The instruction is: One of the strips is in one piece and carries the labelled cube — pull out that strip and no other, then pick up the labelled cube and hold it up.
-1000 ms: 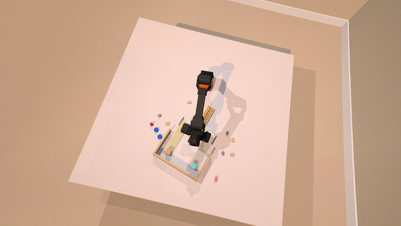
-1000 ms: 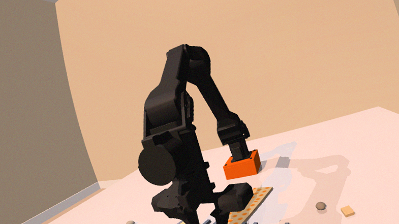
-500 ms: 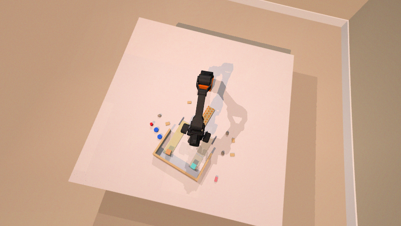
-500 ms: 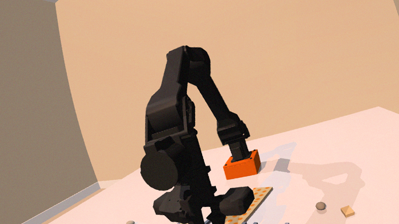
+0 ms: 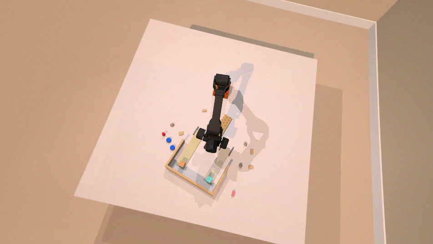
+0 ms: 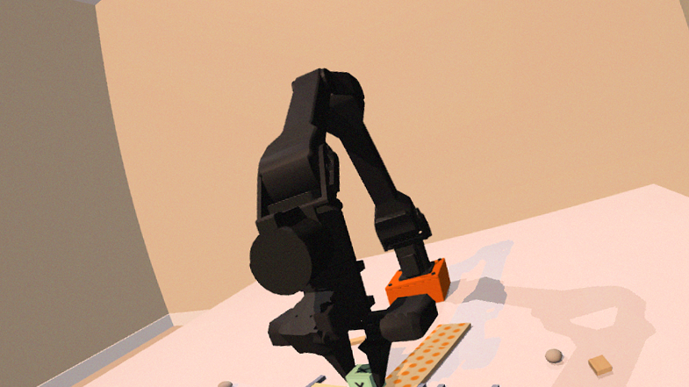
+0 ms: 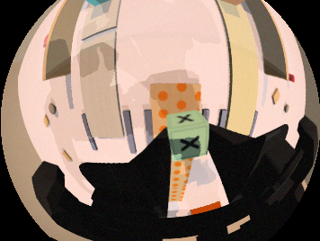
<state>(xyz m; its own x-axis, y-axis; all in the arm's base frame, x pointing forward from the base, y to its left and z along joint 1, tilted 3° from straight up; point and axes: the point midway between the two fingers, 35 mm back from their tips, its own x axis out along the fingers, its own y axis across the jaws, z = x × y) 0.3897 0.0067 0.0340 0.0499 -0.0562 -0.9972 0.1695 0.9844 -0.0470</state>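
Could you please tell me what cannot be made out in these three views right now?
- Top view: the green X cube is hidden under the arm's wrist.
- Exterior view: the bottom edge cuts off the dotted orange strip and the wooden tray.
- Wrist view: whether the cube rests on the strip; the end effector, shut on it, blocks its underside.

On the desk (image 5: 151,75) lie two blue discs (image 5: 168,139), a small red cylinder (image 5: 163,133), grey pebbles (image 5: 172,124), tan blocks (image 5: 181,133) and a pink block (image 5: 233,193), scattered around a wooden frame (image 5: 188,184).
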